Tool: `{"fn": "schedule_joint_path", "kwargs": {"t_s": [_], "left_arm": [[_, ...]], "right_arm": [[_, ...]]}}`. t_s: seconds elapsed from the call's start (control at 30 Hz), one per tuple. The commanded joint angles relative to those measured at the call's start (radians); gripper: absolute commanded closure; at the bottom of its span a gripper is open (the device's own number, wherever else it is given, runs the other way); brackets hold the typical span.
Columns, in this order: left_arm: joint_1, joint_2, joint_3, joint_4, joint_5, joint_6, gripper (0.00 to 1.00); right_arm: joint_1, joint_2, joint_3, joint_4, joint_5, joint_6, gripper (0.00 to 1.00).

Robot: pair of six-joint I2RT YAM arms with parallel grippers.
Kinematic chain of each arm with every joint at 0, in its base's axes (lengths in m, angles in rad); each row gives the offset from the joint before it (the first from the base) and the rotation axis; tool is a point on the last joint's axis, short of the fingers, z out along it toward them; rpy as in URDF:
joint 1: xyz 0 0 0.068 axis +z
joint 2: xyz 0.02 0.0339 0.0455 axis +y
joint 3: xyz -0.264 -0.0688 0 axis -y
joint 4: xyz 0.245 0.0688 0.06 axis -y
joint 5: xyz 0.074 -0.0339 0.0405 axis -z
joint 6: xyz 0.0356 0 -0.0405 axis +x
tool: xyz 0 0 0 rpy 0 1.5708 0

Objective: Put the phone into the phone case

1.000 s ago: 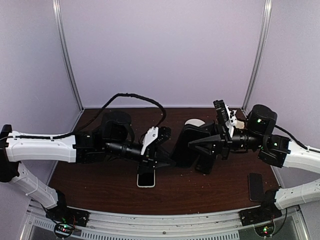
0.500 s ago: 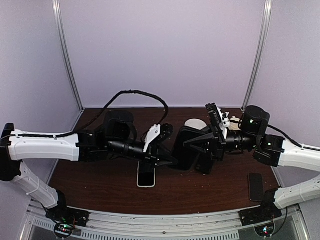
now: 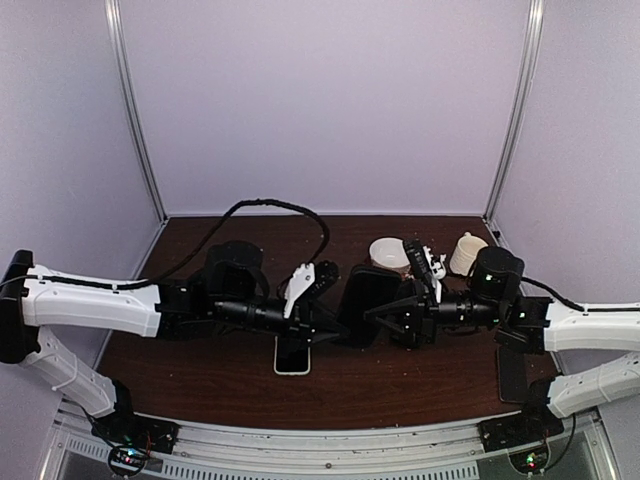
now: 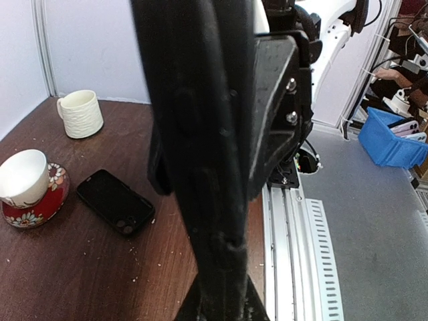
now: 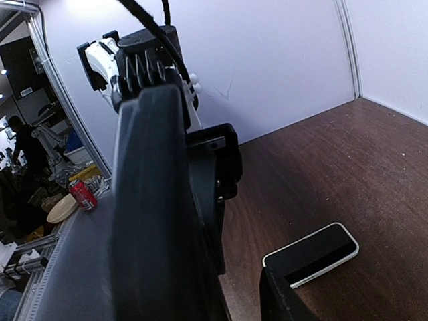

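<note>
The left gripper (image 3: 335,318) has its jaws clenched on the edge of a black slab-like phone case (image 3: 362,295), as it appears to be, held upright in the air between the two arms. The right gripper (image 3: 388,312) sits at the case's other side; its jaws are not pinching it, though I cannot tell whether they are moving. The white-rimmed, dark-screened phone (image 3: 292,357) lies flat on the brown wooden counter (image 3: 400,390), below the left gripper. Insertion has not begun: the phone has yet to be picked up and seated.
</note>
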Motion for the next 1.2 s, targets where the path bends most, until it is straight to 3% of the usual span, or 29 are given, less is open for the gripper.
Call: {"fn": "schedule_joint_path", "kwargs": {"t_s": [0.0, 0.1, 0.2, 0.23, 0.3, 0.33, 0.43, 0.53, 0.63, 0.8, 1.0, 1.17], "left_arm": [[-0.001, -0.054, 0.003, 0.189, -0.008, -0.034, 1.00], [0.000, -0.050, 0.004, 0.192, 0.003, -0.050, 1.00], [0.000, -0.049, 0.018, 0.160, 0.017, -0.058, 1.00], [0.002, -0.051, 0.026, 0.129, 0.011, -0.064, 0.90], [0.017, -0.065, 0.045, 0.036, -0.040, -0.082, 0.41], [0.027, -0.075, 0.058, -0.032, -0.083, -0.095, 0.24], [0.088, -0.096, 0.137, -0.342, -0.246, -0.132, 0.07], [0.191, -0.074, 0.220, -0.670, -0.436, -0.200, 0.03], [0.303, -0.057, 0.207, -0.806, -0.457, -0.252, 0.02], [0.337, -0.106, 0.118, -0.751, -0.429, -0.260, 0.02], [0.337, -0.148, 0.084, -0.737, -0.463, -0.238, 0.02], [0.337, -0.174, 0.066, -0.721, -0.465, -0.233, 0.02]], "right_arm": [[0.011, 0.026, -0.016, 0.142, 0.019, 0.072, 0.68], [0.013, 0.062, 0.000, 0.148, -0.011, 0.085, 0.87], [0.015, 0.085, 0.024, 0.139, -0.039, 0.094, 0.99], [0.014, 0.084, 0.031, 0.124, -0.033, 0.095, 1.00], [0.011, 0.078, 0.058, 0.047, 0.001, 0.084, 1.00], [0.010, 0.079, 0.077, -0.015, 0.025, 0.078, 1.00], [0.010, 0.130, 0.177, -0.296, 0.104, 0.081, 1.00], [0.010, 0.247, 0.287, -0.488, 0.142, 0.155, 1.00], [0.003, 0.374, 0.356, -0.526, 0.124, 0.285, 1.00], [-0.014, 0.594, 0.463, -0.547, 0.036, 0.352, 1.00], [-0.059, 0.746, 0.503, -0.521, -0.039, 0.408, 1.00], [-0.092, 0.833, 0.505, -0.463, -0.070, 0.441, 0.92]]}}
